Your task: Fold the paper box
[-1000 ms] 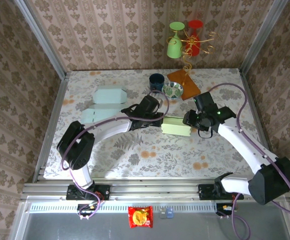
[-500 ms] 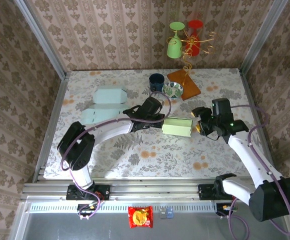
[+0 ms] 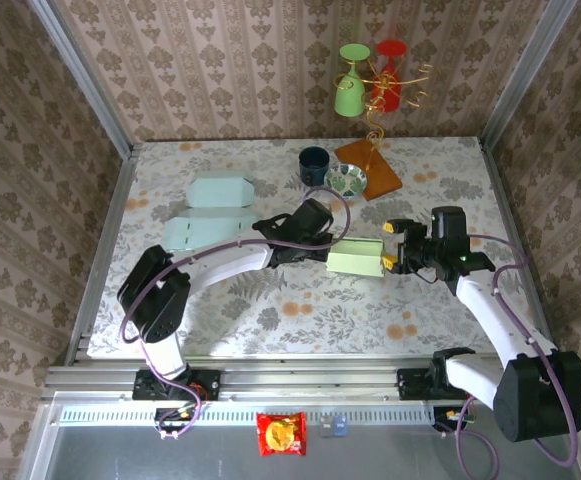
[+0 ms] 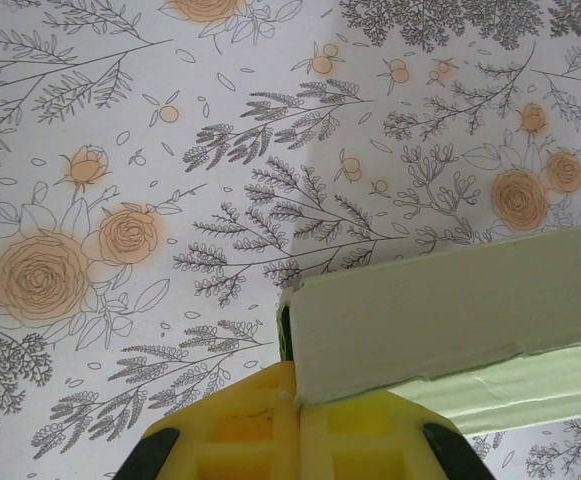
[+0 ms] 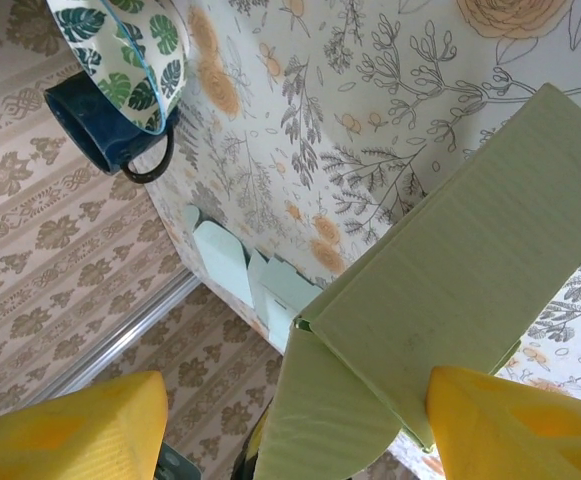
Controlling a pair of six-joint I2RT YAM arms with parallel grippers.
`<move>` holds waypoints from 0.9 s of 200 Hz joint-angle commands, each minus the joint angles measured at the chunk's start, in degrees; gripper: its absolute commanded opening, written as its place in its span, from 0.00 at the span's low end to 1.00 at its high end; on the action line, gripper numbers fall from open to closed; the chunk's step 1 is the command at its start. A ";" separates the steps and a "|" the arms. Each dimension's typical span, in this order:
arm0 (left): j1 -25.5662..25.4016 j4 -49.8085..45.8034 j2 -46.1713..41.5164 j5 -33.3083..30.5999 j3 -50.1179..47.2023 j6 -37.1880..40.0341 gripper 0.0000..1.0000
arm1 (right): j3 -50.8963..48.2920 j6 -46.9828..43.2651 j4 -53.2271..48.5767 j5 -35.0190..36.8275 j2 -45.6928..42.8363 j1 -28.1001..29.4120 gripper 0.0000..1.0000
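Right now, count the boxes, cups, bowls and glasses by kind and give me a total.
Paper boxes: 3 (green box, upper pale box, lower pale box)
Cup: 1
Bowl: 1
Stemmed glasses: 2 (green glass, red glass)
Total: 7

The gripper (image 5: 295, 395) has its yellow fingers (image 5: 65, 430) spread wide, with the green box (image 5: 470, 250) between them, its edge perhaps touching the lower-right finger. Beyond it on the floral table (image 5: 370, 60), a blue mug (image 5: 100, 125) sits beside a leafy bowl (image 5: 120, 50), with pale flat cartons (image 5: 225, 265) farther off.
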 commanded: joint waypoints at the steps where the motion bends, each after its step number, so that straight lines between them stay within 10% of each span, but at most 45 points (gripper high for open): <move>1: -1.11 -5.51 2.04 -0.83 1.31 0.58 0.00 | -1.52 1.46 0.01 -5.11 -0.26 -0.16 0.71; 50: -1.77 -5.91 2.16 -2.60 2.55 1.45 0.00 | 0.13 -7.16 -14.17 -2.64 -5.68 -3.39 0.72; 180: -4.10 -5.09 2.57 -5.60 2.24 0.90 0.00 | -7.26 9.40 5.61 -3.14 -6.24 0.47 0.81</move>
